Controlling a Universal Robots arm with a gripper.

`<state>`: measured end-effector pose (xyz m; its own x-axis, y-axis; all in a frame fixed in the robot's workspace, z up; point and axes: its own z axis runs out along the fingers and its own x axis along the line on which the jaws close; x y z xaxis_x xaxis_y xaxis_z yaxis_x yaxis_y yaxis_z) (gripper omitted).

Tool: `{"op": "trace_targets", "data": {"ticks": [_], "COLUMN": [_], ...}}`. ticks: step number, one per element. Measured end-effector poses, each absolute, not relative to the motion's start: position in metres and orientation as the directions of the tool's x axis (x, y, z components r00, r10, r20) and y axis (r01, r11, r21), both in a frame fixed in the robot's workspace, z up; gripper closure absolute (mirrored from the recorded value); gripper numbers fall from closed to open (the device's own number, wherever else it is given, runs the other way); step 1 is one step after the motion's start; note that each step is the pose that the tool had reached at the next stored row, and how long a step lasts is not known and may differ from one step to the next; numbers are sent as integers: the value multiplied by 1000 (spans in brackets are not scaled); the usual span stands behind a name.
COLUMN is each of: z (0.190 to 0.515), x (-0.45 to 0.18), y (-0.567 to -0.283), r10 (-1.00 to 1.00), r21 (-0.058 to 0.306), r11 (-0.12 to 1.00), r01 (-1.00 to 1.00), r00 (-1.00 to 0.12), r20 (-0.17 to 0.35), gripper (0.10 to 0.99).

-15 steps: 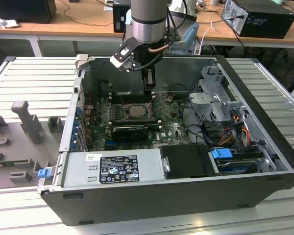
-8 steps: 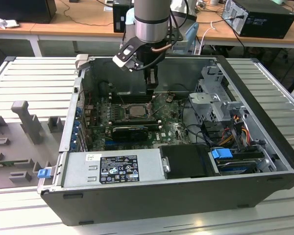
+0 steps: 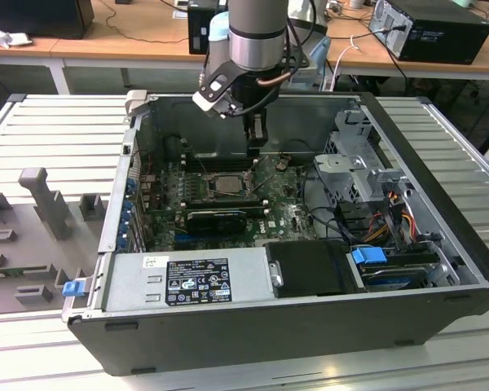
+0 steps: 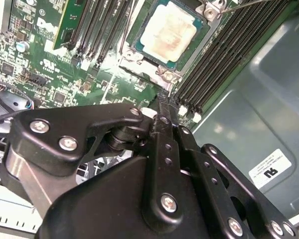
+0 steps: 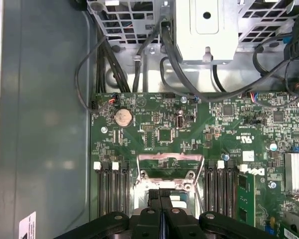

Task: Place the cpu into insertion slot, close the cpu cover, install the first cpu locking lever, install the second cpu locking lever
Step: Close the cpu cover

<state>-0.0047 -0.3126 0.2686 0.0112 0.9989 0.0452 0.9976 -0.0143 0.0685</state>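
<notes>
I have the slatted bench [image 3: 57,130] carrying the open case [image 3: 228,342]. Well off from the jaws lies the power supply [image 3: 130,285] with its printed label [image 3: 197,281], which I cannot read. A white sticker [image 4: 269,169] sits on the case wall beside them. The jaws are together above the board [image 5: 154,129]. The cpu [image 4: 168,32] lies in the slot [image 5: 154,184] just past their tips, between memory rows [image 4: 224,55].

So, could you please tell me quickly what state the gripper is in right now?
Gripper: closed, fingers pressed together with nothing held between them.
</notes>
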Motion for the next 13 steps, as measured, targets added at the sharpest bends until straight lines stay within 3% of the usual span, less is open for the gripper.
{"op": "trace_targets", "data": {"ticks": [13], "z": [269], "x": [30], "y": [-312], "r10": [999], "r21": [68], "r11": [-14], "r01": [998], "r00": [11], "r20": [45], "gripper": [980]}}
